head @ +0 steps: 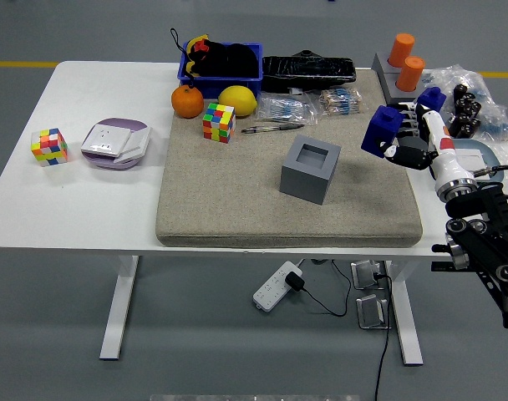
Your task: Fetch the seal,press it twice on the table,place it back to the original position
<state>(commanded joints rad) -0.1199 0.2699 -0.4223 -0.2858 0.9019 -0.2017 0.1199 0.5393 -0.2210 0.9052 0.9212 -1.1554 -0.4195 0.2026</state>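
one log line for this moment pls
right hand: shut on blue block seal, raised over mat's right edge | grey square holder: empty | left hand: not in view

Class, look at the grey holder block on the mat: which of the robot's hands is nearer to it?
Right. The right hand is to the right of the grey holder block, over the mat's right edge, gripping the blue seal. The left hand is not in view.

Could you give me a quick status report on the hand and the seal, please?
Right hand shut on blue seal, held above mat's right edge. Grey holder empty at mat centre. Left hand not in view. Nothing between seal and mat.
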